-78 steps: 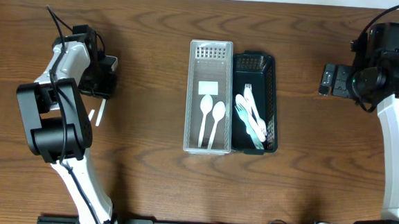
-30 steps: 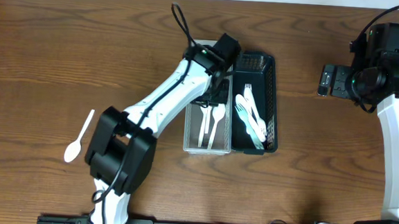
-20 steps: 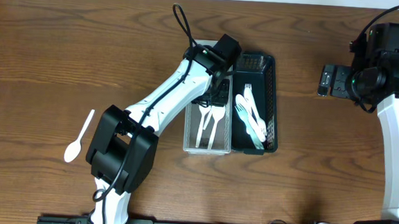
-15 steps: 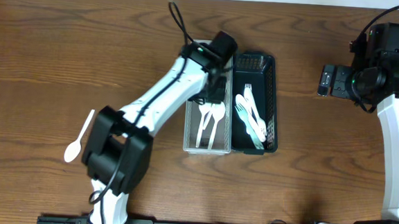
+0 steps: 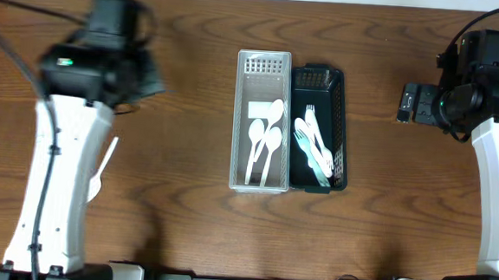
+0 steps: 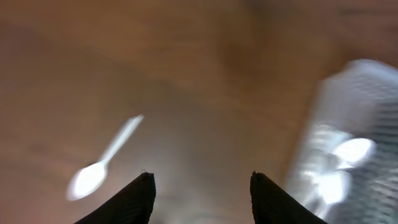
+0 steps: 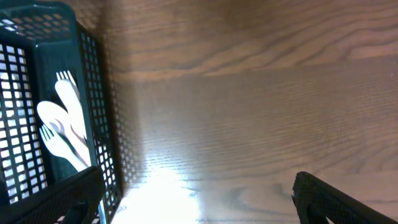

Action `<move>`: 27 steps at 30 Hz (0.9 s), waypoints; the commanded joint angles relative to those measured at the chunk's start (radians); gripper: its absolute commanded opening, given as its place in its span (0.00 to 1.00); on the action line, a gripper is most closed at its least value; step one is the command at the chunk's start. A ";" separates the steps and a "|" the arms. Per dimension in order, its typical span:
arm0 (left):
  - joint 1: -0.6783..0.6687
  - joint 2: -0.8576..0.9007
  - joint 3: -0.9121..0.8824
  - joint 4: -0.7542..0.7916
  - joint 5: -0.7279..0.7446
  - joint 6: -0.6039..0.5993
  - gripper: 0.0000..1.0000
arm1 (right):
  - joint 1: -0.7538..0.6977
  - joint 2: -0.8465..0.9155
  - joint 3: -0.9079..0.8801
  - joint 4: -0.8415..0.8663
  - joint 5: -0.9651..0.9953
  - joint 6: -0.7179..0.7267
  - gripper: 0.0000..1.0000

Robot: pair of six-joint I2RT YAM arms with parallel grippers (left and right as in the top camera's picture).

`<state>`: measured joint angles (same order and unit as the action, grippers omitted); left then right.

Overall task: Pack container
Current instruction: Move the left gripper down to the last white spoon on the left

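A clear tray in the middle of the table holds three white spoons. A black mesh basket beside it on the right holds white forks. One more white spoon lies on the table at the left, partly hidden under my left arm. It shows blurred in the left wrist view. My left gripper is open and empty above the table between that spoon and the clear tray. My right gripper is open and empty at the far right, apart from the basket.
The table is dark wood. My left arm lies along the left side over the loose spoon. The forks show through the basket's open top in the right wrist view.
My left arm has swung from over the clear tray back to the left side. A third spoon now lies in the clear tray. The right arm has not moved.
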<state>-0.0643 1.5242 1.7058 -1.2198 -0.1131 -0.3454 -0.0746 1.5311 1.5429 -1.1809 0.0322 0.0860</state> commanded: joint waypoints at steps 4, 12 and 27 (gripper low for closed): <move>0.216 0.024 -0.050 -0.085 -0.019 0.170 0.53 | -0.014 0.002 -0.003 -0.004 -0.007 -0.013 0.99; 0.386 0.023 -0.169 -0.117 0.032 -0.406 0.80 | -0.014 0.003 -0.003 -0.002 -0.007 -0.013 0.99; 0.452 0.024 -0.601 0.224 0.079 -1.213 0.98 | -0.014 0.003 -0.026 -0.010 -0.007 -0.013 0.99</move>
<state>0.3828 1.5429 1.1439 -1.0420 -0.0307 -1.3941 -0.0746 1.5311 1.5360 -1.1866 0.0322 0.0860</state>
